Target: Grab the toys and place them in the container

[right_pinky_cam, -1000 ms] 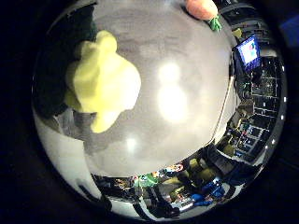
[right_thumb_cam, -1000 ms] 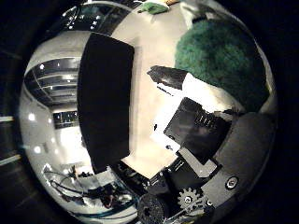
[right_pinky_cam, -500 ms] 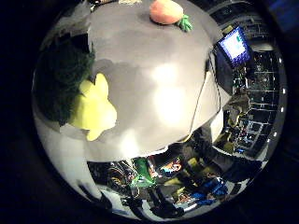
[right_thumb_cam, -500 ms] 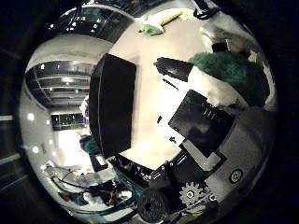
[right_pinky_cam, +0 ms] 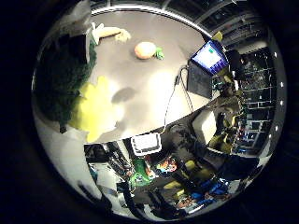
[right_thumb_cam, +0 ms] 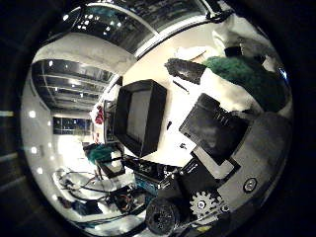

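A dark green and yellow plush toy [right_pinky_cam: 70, 98] stays close against my palm, high above the grey table [right_pinky_cam: 145, 93]. My right hand [right_thumb_cam: 217, 131] has its black and white fingers curled round the toy's green part [right_thumb_cam: 247, 81]. An orange toy with a green leaf [right_pinky_cam: 145, 50] and a pale yellow toy [right_pinky_cam: 110, 32] lie on the table further off. The black open-topped container [right_thumb_cam: 140, 116] stands on the table to the side of the hand.
An open laptop [right_pinky_cam: 208, 58] sits near the table's edge, beyond the orange toy. A white crate [right_pinky_cam: 146, 143] lies below the table's edge. Cluttered shelves and equipment surround the table.
The hand has risen from the table with the plush toy still in it. The table and the orange toy now look smaller, and the container's open top has come into view.
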`<act>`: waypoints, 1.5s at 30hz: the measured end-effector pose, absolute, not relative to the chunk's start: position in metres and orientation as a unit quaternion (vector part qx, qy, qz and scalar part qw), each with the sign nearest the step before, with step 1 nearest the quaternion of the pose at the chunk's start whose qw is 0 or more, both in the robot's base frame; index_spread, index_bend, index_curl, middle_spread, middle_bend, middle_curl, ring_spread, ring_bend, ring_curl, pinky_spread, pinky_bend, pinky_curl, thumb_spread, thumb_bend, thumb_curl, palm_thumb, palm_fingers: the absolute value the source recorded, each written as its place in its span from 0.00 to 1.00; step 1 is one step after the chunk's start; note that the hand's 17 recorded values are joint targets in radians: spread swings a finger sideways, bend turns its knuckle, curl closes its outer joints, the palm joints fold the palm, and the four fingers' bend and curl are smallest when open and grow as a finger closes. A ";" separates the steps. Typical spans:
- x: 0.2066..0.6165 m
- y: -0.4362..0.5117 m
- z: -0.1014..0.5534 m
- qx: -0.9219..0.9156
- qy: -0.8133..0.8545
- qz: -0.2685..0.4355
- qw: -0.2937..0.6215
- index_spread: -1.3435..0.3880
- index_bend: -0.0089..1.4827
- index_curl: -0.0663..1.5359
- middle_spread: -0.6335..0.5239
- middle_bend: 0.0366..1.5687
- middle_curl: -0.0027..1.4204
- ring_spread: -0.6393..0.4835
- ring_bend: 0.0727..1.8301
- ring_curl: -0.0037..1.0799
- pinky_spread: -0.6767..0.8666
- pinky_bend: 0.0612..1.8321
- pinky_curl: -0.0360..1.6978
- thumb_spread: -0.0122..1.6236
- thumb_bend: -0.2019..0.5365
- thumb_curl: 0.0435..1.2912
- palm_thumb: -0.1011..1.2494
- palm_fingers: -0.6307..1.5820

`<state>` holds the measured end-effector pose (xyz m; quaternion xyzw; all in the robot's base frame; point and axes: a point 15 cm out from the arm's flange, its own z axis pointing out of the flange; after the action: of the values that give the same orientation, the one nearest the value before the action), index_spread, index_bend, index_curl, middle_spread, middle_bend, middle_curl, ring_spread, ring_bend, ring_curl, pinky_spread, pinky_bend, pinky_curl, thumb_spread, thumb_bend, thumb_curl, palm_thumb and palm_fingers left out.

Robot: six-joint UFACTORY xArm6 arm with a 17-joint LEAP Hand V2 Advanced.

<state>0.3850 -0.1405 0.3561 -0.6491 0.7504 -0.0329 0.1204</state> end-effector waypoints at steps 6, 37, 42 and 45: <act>0.406 -0.024 0.383 -0.698 0.701 -0.028 0.141 0.67 0.80 0.44 0.46 0.82 0.40 0.43 0.77 0.51 0.31 0.61 0.56 0.60 0.24 0.32 0.72 0.84; 0.461 0.206 0.301 -0.849 0.505 -0.050 0.146 0.48 0.18 0.24 0.59 0.16 0.18 0.76 0.23 0.18 0.72 0.32 0.33 0.62 0.23 0.25 0.60 0.24; 0.469 0.176 0.315 -0.845 0.509 -0.067 0.151 0.48 0.13 0.23 0.61 0.10 0.18 0.78 0.18 0.17 0.75 0.29 0.29 0.61 0.23 0.24 0.58 0.27; 0.472 0.139 0.319 -0.834 0.527 -0.075 0.145 0.50 0.12 0.23 0.62 0.10 0.19 0.78 0.17 0.18 0.76 0.28 0.27 0.61 0.23 0.23 0.56 0.29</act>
<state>0.4724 0.1388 0.3195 -0.8343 0.5265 -0.0748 0.1452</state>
